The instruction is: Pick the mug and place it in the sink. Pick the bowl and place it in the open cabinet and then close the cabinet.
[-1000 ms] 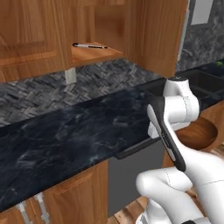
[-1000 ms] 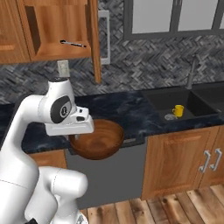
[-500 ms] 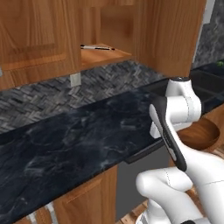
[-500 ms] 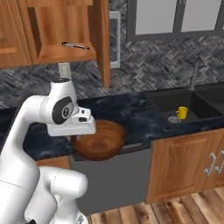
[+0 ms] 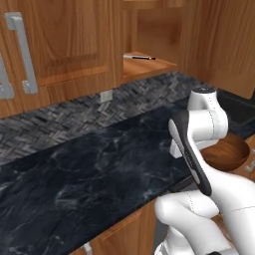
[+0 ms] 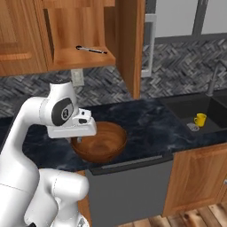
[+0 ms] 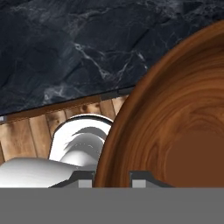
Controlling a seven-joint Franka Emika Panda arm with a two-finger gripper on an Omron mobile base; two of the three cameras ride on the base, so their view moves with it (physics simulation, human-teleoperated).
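Gripping the bowl (image 6: pixel 99 142) by its near rim, the claw (image 7: pixel 113 176) is pinching the wooden wall between its narrowly set tips and holding it just above the front edge of the bench (image 6: pixel 146 128). The mug (image 6: pixel 200 119) is already sitting in the sink (image 6: pixel 186 108). The bowl is looking stiff, smooth and fairly heavy for a rim pinch, so it is likely wanting to tip or slip. The cabinet (image 6: pixel 84 57) is standing open above, its door (image 6: pixel 128 44) swung outward.

One bowl (image 6: pixel 101 142), one mug (image 6: pixel 200 119), one sink (image 6: pixel 185 109), one open cabinet (image 6: pixel 75 55).
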